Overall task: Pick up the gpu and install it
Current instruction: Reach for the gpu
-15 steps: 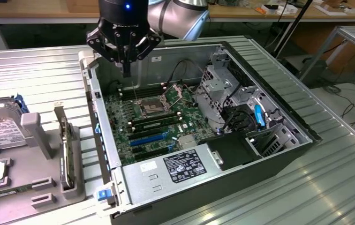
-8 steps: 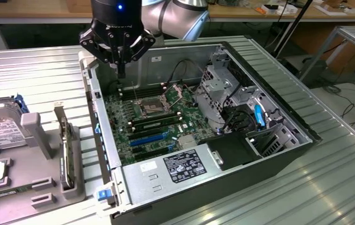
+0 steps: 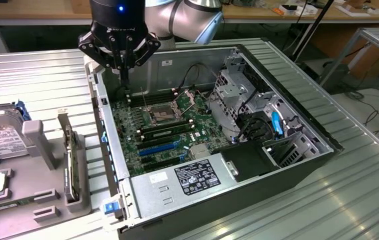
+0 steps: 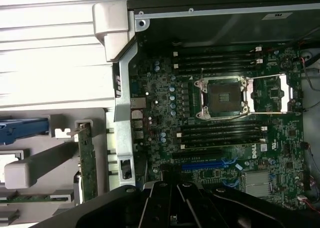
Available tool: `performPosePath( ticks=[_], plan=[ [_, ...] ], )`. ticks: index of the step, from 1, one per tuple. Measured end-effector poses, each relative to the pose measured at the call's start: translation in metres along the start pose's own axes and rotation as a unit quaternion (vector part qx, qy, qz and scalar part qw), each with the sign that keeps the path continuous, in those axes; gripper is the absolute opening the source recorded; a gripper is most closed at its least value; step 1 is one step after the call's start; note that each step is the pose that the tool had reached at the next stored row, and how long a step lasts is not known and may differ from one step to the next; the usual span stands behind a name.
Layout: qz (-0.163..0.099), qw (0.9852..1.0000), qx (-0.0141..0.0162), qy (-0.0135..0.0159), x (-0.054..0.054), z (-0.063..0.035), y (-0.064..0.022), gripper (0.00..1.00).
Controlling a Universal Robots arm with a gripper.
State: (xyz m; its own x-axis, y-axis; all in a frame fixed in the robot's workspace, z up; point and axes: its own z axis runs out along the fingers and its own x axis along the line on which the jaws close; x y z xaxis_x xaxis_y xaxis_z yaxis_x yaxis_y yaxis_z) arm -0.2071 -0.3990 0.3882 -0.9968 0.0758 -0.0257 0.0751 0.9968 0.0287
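I see the ribbed metal table (image 3: pixel 349 200) carrying the open computer case (image 3: pixel 289 175), its motherboard (image 3: pixel 169 125) exposed. At the exterior view's left, just beside the case, a grey holder (image 3: pixel 37 142) has the gpu (image 3: pixel 71 160) standing on edge (nothing touching it but the holder). The gripper (image 3: pixel 123 70) hangs over the case's far corner, well apart from the gpu, fingers pressed together, holding nothing

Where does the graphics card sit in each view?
Exterior view: graphics card on edge in the grey rack, at the exterior view's left of the case.
Wrist view: graphics card on edge in that rack, just outside the case wall.
Shared landmark: the processor socket.
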Motion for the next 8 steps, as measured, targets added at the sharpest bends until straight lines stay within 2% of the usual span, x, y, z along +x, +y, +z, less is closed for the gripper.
performPosePath(
  ticks=[8],
  plan=[
    [0.000, 1.0000, 0.0000, 0.0000, 0.0075, 0.0009, -0.0006, 0.11]
  ],
)
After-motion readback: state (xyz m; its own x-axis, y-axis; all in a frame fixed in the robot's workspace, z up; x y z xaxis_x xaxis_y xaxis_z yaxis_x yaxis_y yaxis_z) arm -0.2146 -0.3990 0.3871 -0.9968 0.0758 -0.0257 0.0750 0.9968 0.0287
